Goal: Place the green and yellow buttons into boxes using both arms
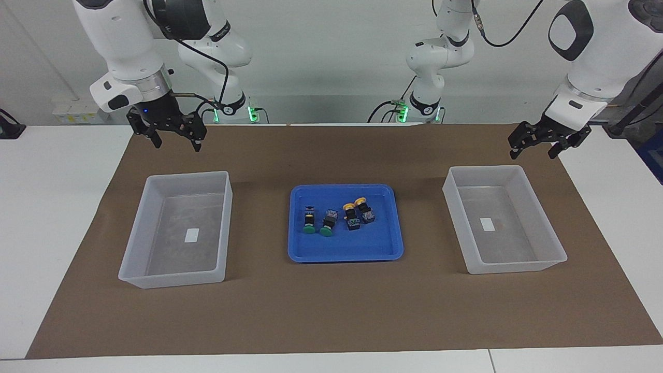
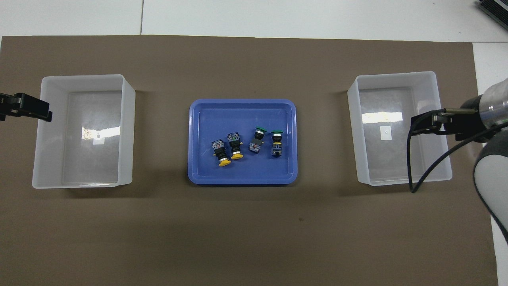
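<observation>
From the facing view, nothing is sorted yet: both green buttons [image 1: 317,221] and both yellow buttons [image 1: 356,211] are lying in the blue tray [image 1: 311,254] at the middle of the desk [image 1: 331,311], and the two boxes, one at the right arm's end [image 1: 135,243] and one at the left arm's end [image 1: 544,243], are standing empty apart from their labels. The right hand [image 1: 173,139] is hanging wide and empty over its box; the left hand [image 1: 536,145] is hanging wide and empty too. All four placements are left.

From overhead, the left hand [image 2: 24,108] is showing only its tip, and the right hand [image 2: 430,121] is partly covering its box, so neither spread is readable here.
</observation>
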Tool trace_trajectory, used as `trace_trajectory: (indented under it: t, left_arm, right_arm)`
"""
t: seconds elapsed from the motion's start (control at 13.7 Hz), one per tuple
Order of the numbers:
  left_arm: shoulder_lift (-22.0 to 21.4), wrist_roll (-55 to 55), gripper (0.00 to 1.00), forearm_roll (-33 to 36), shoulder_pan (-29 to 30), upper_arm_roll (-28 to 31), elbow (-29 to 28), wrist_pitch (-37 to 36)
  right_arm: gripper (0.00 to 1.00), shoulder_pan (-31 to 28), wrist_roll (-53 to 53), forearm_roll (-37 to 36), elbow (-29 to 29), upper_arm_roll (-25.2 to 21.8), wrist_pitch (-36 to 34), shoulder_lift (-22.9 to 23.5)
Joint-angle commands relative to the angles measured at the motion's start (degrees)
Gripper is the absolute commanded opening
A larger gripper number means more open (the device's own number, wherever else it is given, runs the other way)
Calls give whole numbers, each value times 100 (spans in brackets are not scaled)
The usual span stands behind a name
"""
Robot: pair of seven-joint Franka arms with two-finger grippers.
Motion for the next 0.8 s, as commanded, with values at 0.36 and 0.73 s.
trace_trajectory:
  t: [0.36,0.73]
  left_arm:
    - [-141,50,100,1,-112,-4,-213,365]
    - [-141,50,100,-8,-112,-4,-239,409]
  right_arm:
    - [100,-114,-120,146,-117,10,116,-92]
    - [100,-97,-76,146,-169,10,493,-83]
